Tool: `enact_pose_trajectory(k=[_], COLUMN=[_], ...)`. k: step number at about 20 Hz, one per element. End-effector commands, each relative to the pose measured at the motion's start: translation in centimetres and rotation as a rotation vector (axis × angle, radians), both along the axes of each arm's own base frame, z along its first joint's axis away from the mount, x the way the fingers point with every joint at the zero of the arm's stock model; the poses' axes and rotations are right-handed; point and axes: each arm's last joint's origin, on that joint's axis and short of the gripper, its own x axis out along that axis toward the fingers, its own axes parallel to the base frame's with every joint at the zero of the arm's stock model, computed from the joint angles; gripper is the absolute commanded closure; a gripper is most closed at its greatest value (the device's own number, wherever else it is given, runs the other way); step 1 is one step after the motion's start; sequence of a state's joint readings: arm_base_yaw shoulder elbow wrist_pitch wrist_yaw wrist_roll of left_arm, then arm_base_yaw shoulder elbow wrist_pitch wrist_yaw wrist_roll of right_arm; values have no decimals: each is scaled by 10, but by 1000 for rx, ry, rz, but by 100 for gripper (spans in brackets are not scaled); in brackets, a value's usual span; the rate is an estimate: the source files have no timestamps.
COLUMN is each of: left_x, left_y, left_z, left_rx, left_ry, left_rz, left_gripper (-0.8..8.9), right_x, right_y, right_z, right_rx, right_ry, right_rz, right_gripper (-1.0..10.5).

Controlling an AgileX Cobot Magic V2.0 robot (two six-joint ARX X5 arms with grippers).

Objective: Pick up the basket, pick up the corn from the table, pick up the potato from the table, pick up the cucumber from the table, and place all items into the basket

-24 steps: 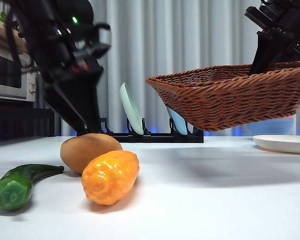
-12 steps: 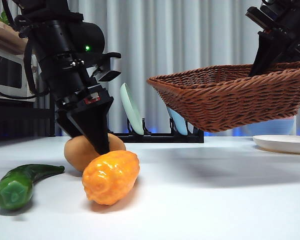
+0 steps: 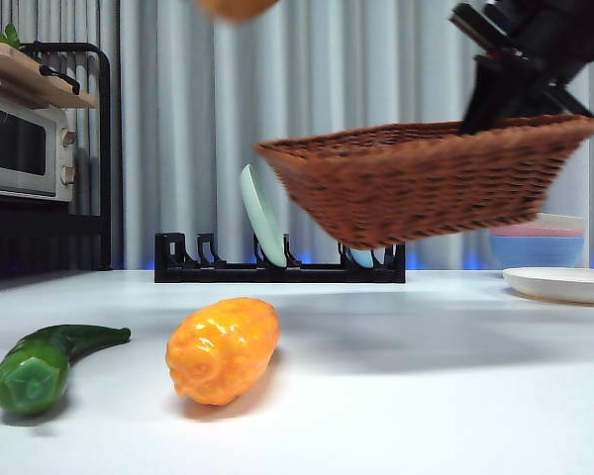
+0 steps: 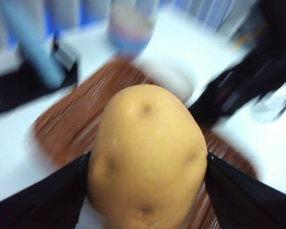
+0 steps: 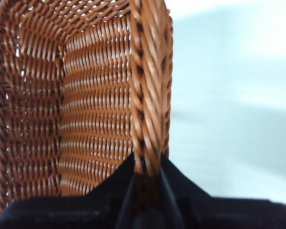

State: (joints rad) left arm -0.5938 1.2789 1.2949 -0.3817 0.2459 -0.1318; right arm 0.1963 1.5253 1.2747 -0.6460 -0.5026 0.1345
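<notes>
Left gripper [image 4: 145,167] jaws clamp potato [image 4: 148,157], top centre of front view. Right gripper [image 5: 145,167] jaws pinch basket [image 3: 426,183] rim, upper right. Corn [image 3: 223,349], cucumber [image 3: 45,361] on desk [image 3: 426,396], lower left.

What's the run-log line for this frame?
left gripper: holds potato over basket | right gripper: holds basket rim | corn, cucumber: on table

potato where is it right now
The potato is off the table, clamped in the left claw above the basket; in the front view only its underside shows at the top edge.
</notes>
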Motion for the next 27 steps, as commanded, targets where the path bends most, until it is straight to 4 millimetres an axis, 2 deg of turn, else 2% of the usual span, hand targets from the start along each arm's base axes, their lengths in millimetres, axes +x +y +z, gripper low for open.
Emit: enact_pose_trajectory(k=[1, 3, 7, 11, 12, 13, 14, 15, 18, 21, 24, 27], left_x=[5, 11, 28, 35, 35, 34, 32, 32, 31, 25, 9, -22], left_y=[-20, -36, -55, -62, -63, -64, -66, -67, -67, -67, -61, -43], left_z=[-13, -29, -61, -87, -89, -89, -88, -88, -89, -76, -35, 7], left_rx=[-15, 54, 139, 236, 247, 248, 244, 241, 247, 226, 211, 260], left_ry=[50, 66, 134, 218, 227, 224, 217, 214, 223, 204, 181, 190], left_rz=[77, 140, 152, 140, 137, 131, 123, 121, 118, 109, 88, 47], left_gripper=[821, 821, 821, 811, 729, 543, 271, 201, 208, 208, 208, 215], right_x=[-1, -3, -10, -12, -12, -12, -12, -12, -12, -11, -8, -3], right_y=[18, 32, 51, 55, 55, 55, 55, 55, 55, 52, 46, 35], right_z=[1, 2, 3, 3, 3, 3, 3, 3, 3, 3, 3, 4], right_rx=[40, 61, 66, 67, 67, 67, 67, 66, 66, 63, 61, 64], right_ry=[8, 5, 6, 7, 7, 7, 7, 7, 6, 1, -6, -24], right_rz=[28, 53, 108, 123, 123, 123, 122, 122, 122, 117, 98, 68], right_gripper=[959, 959, 959, 959, 959, 959, 959, 959, 959, 959, 959, 959])
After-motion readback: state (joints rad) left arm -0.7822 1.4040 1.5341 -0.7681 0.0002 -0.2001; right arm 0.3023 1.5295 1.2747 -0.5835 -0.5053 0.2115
